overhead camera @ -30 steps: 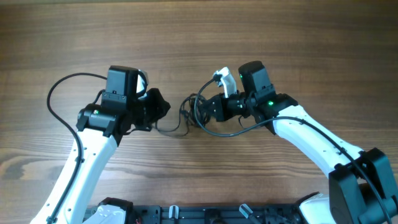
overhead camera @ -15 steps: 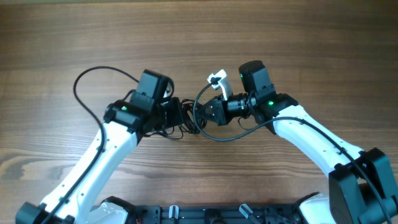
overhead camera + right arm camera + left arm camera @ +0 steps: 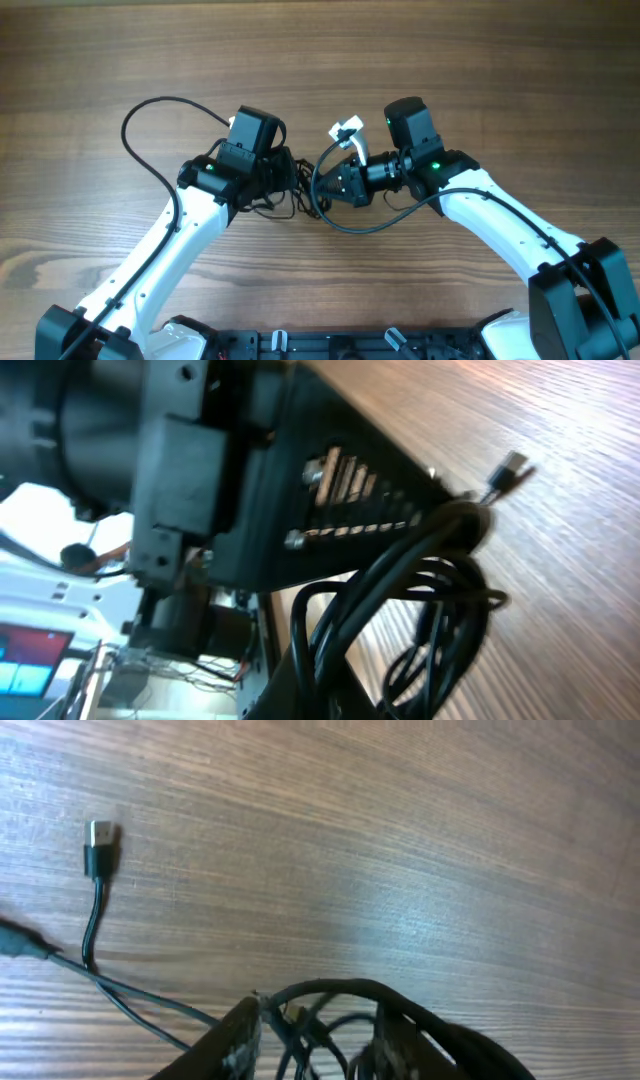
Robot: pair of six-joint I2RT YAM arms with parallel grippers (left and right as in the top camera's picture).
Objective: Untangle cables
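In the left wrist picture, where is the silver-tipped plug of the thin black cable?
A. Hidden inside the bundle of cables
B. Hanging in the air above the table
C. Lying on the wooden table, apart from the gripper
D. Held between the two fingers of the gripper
C: the silver-tipped plug lies on the wooden table, up and to the left, well apart from the left gripper, which straddles only the looped cables.

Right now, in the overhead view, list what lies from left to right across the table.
Left arm's black wiring loop → left wrist camera box → tangle of cables → right wrist camera box → right arm's white forearm.
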